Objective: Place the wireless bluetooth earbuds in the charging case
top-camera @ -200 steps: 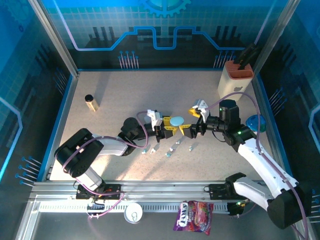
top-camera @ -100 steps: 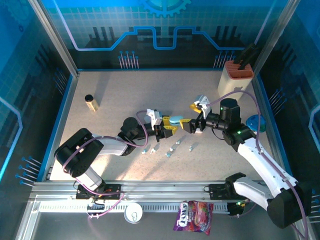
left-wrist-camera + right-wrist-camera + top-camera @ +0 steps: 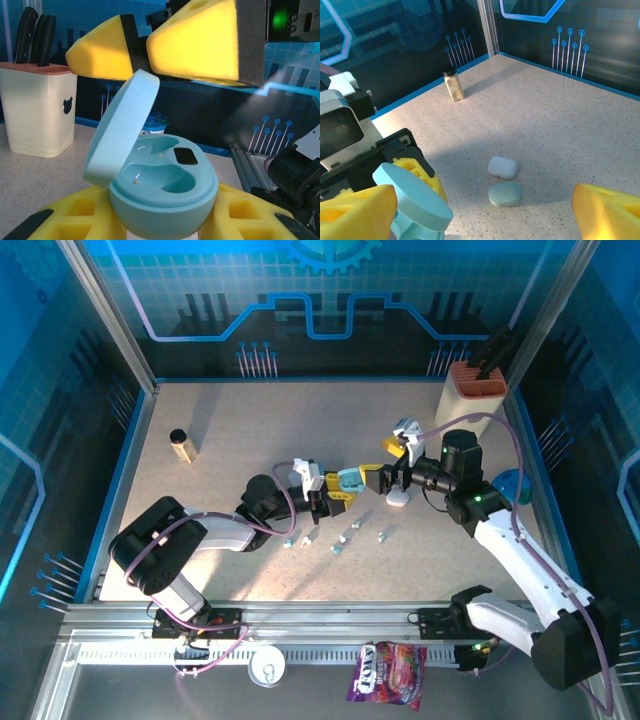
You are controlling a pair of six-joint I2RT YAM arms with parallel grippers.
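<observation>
Blue circuit-patterned panels (image 3: 330, 310) are enclosing a speckled beige desk (image 3: 300, 420). Aluminium posts (image 3: 105, 310) are framing the corners, and overhead light is casting soft shadows across the desk.

A knife block (image 3: 474, 400) stands at the far right corner, a spice jar (image 3: 182, 446) well apart at left.

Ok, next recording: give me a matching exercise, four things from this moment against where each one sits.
Things:
1. blue case
2. knife block
3. small jar
4. candy bag

Places:
a. far right corner of the table
b. at the near edge, past the rail
c. held in the left gripper, lid open
d. standing alone on the left side of the table

Pairs: 1-c, 2-a, 3-d, 4-b
</observation>
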